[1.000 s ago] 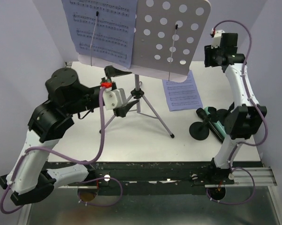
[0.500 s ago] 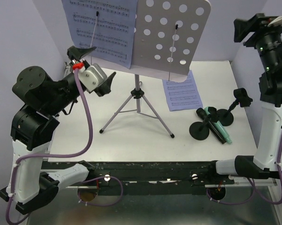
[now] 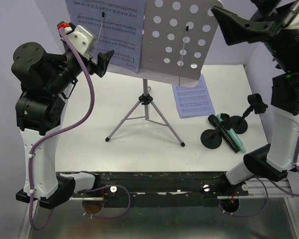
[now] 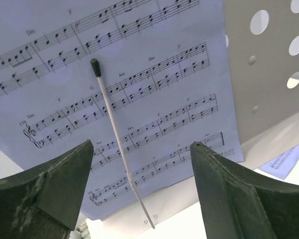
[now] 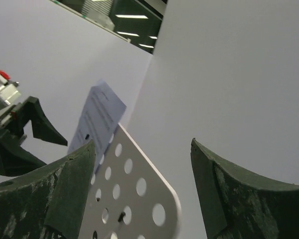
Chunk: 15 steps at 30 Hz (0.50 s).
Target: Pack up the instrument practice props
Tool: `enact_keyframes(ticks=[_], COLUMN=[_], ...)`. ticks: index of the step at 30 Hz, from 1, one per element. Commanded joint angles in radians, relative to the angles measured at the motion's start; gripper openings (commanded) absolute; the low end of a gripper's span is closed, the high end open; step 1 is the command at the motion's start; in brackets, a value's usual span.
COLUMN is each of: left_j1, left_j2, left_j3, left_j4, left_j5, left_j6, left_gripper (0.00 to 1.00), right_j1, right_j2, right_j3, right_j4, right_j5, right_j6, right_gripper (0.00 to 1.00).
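Sheet-music page point(image 4: 179, 89) just ahead of left tool point(image 4: 142, 145), spread wide, empty, right tool point(image 5: 142, 143) likewise

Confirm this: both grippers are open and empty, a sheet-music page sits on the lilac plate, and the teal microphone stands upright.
One thing is wrong. The top external view shows the teal microphone lying flat on the table beside the black clip holders. The rest holds: left gripper and right gripper open and empty, sheet-music page on the lilac plate.

Bright even light, soft shadows, sharp focus, no glare
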Motion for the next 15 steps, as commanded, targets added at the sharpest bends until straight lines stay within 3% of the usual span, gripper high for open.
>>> enact_keyframes(ticks=[1, 5, 8, 15], left_j1=[0.087, 0.113, 0.130, 0.138], left_j2=[0.020, -0.011, -0.026, -0.032], left_j3=[0.009, -0.077, -0.123, -0.172], left_j4=[-0.007, 0.049, 0.069, 0.094], left_j5=[0.196, 0.245, 0.281, 0.316], left_j6=[-0.188, -0.234, -0.248, -0.263], left_gripper=[0.86, 0.82, 0.80, 0.73], right_j1=[0.152, 0.295, 0.352, 0.393], right_j2=[0.108, 0.167, 0.219, 0.297], right_j3=[0.066, 0.067, 0.100, 0.135], right_j4=[0.052, 0.118, 0.137, 0.216], right_j5=[-0.003, 0.077, 0.132, 0.173], right_j6=[-0.126, -0.292, -0.407, -0.427], right_gripper=[0.87, 0.95, 0.94, 0.93])
